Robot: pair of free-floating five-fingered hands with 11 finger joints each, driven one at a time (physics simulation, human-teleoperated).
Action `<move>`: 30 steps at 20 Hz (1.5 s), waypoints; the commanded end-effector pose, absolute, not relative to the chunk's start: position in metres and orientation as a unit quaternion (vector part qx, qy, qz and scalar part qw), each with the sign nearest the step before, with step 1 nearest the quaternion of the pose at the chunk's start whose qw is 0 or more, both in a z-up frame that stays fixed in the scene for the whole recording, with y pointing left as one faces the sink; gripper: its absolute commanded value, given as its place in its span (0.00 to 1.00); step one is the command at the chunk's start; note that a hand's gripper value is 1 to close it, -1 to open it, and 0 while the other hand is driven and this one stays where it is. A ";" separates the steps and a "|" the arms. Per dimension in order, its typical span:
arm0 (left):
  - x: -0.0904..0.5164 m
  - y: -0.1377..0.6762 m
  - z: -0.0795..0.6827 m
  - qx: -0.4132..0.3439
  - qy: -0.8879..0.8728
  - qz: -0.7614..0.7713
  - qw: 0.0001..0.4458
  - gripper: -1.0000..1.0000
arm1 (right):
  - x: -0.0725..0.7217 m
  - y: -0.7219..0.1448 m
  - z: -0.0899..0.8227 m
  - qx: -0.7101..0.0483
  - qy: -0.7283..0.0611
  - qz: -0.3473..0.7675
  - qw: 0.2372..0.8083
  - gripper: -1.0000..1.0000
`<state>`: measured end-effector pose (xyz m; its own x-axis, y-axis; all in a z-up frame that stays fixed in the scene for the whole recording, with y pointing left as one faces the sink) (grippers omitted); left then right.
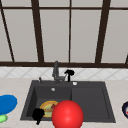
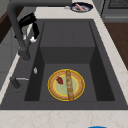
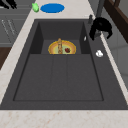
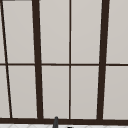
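— Where does everything sit around the sink point(image 1: 107, 100)?

— The faucet point(image 1: 56, 71) stands behind the basin, at the back rim. The right hand point(image 1: 69, 73) hangs just beside it, to its right. A plate point(image 2: 66, 85) lies in the left compartment, with what may be a stick and a small piece of food on it.

— And the left hand point(image 1: 38, 114)?

— At the sink's front rim, left of a ball point(image 1: 67, 114). A flat dish point(image 1: 7, 103) rests on the counter left of the sink, another dish point(image 2: 81, 7) on the right.

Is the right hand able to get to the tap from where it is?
Probably yes: the right hand hangs just beside the tap, with nothing between them above the sink.
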<state>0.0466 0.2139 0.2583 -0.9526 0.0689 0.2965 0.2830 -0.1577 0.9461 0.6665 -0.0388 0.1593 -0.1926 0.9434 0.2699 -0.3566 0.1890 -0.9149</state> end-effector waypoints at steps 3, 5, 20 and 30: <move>0.047 0.214 0.258 -0.136 -0.645 -0.749 0.072 0.50 | 0.652 -0.062 0.177 -0.279 -0.529 0.594 0.538 0.00; 0.047 0.214 0.258 -0.136 -0.645 -0.749 0.072 0.50 | 0.646 -0.069 0.180 -0.273 -0.529 0.595 0.540 0.00; 0.047 0.214 0.258 -0.136 -0.645 -0.749 0.072 0.50 | 0.597 -0.091 0.174 -0.266 -0.519 0.585 0.564 0.00; 0.047 0.214 0.258 -0.136 -0.645 -0.749 0.072 0.50 | 0.543 -0.089 0.170 -0.268 -0.517 0.587 0.562 0.00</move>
<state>0.0466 0.2139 0.2583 -0.9526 0.0689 0.2965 0.2830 -0.1577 0.9461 0.5562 -0.0926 0.1725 -0.2292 0.9376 0.2615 -0.3675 0.1654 -0.9152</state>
